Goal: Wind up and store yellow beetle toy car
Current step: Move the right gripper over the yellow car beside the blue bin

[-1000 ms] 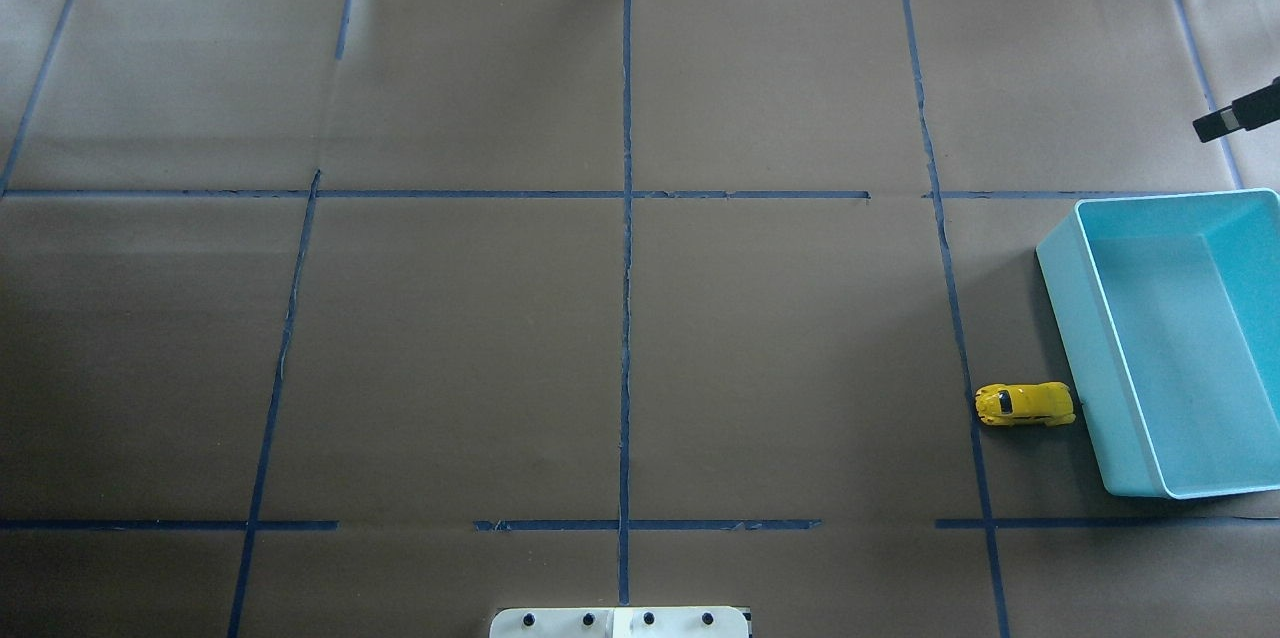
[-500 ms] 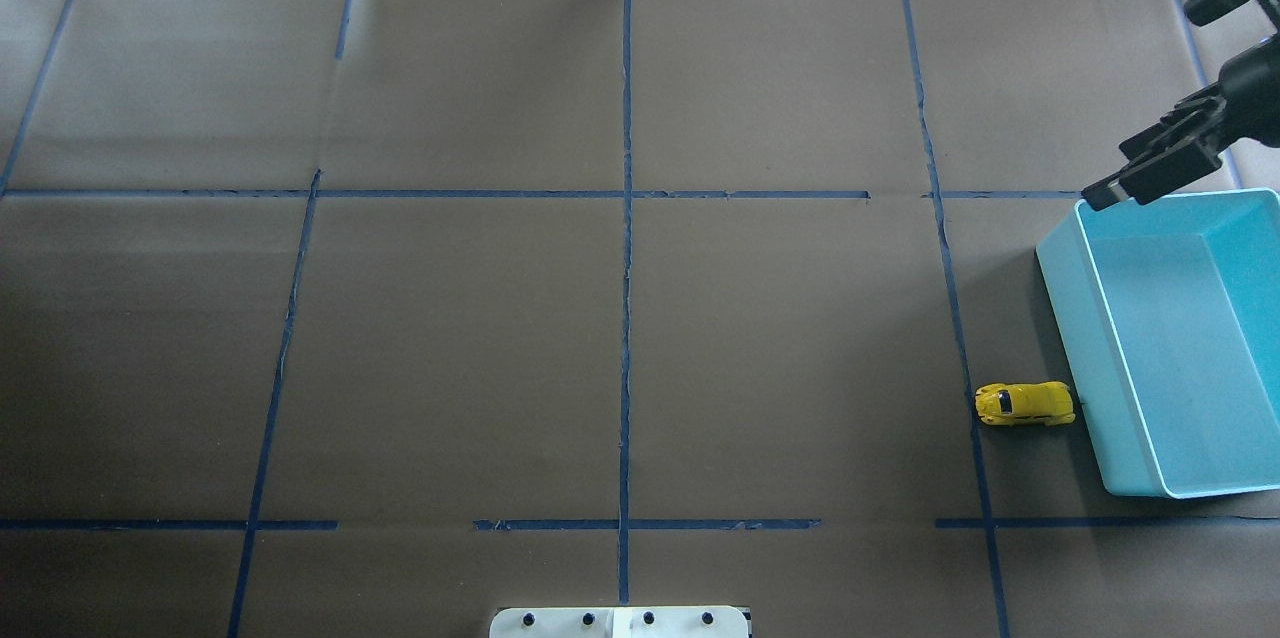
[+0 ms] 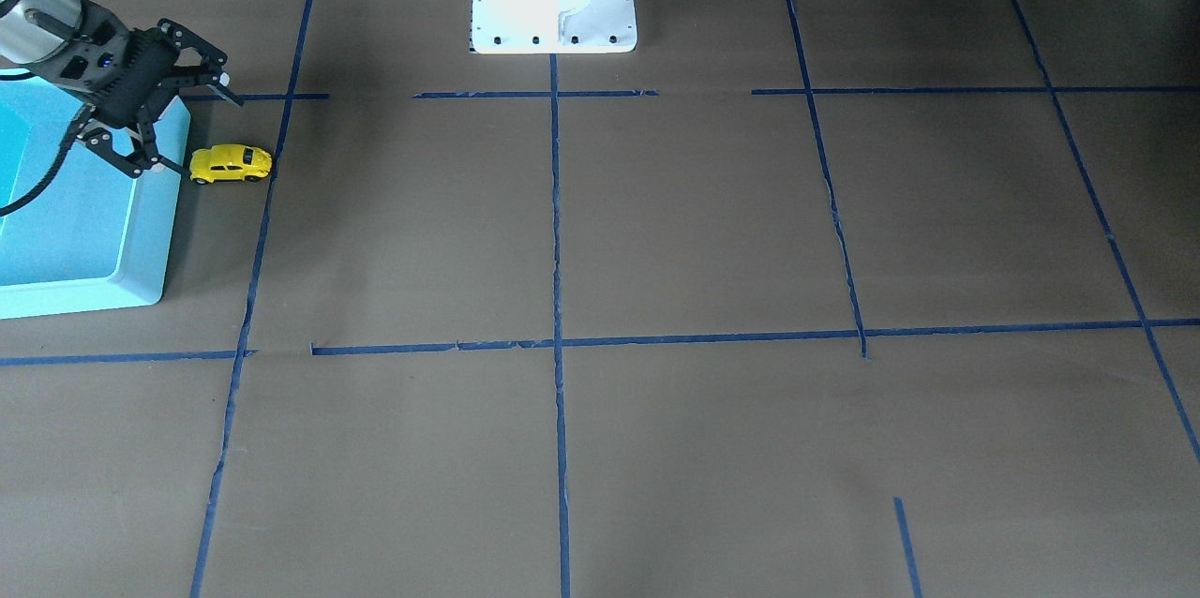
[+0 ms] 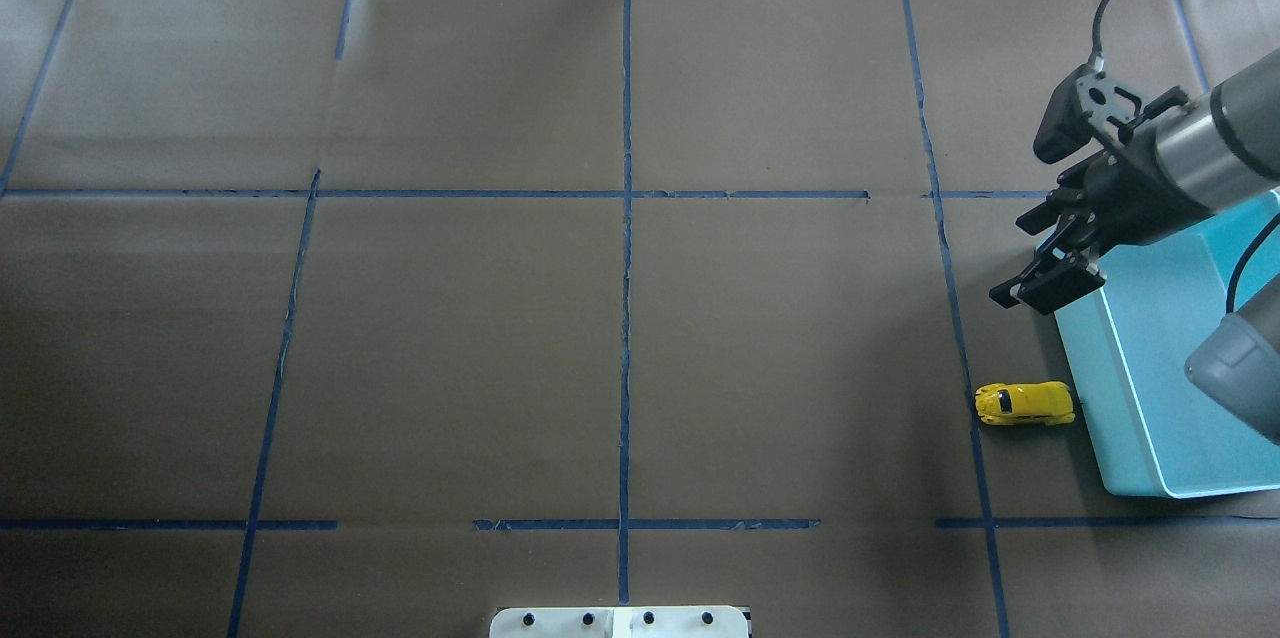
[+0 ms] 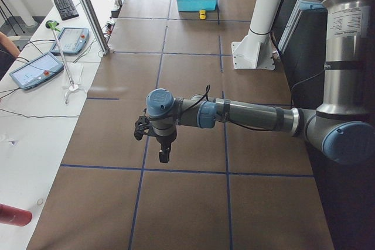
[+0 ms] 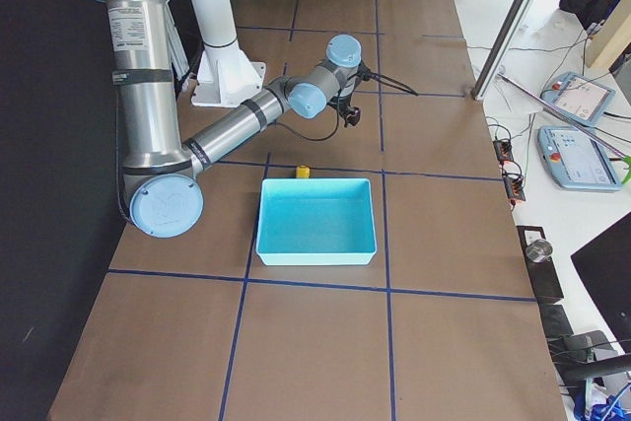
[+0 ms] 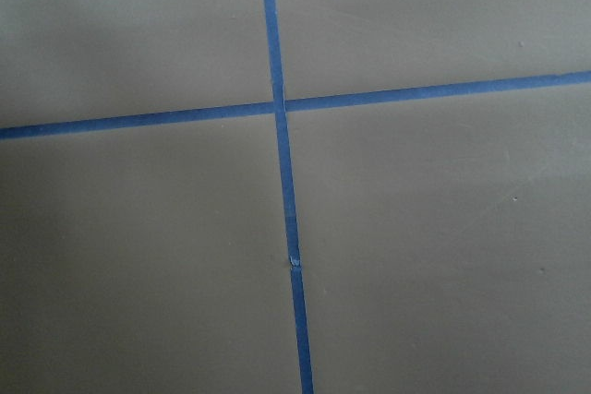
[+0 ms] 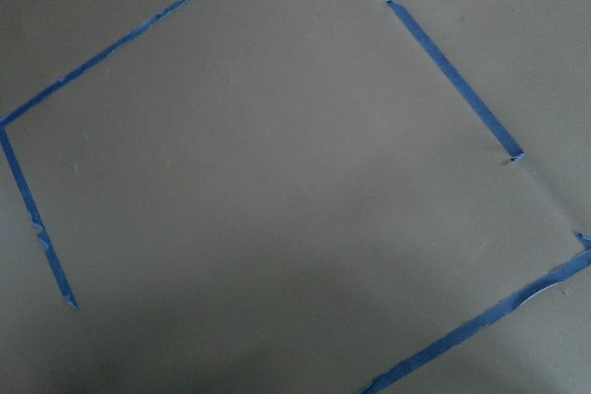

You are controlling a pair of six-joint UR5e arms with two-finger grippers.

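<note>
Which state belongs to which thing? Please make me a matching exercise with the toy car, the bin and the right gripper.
Things:
1. yellow beetle toy car
2. turquoise bin
3. right gripper

States:
A. open, holding nothing
B. empty inside
C. on its wheels, just outside the bin's wall

Pairs: 1-C, 2-B, 3-A
</note>
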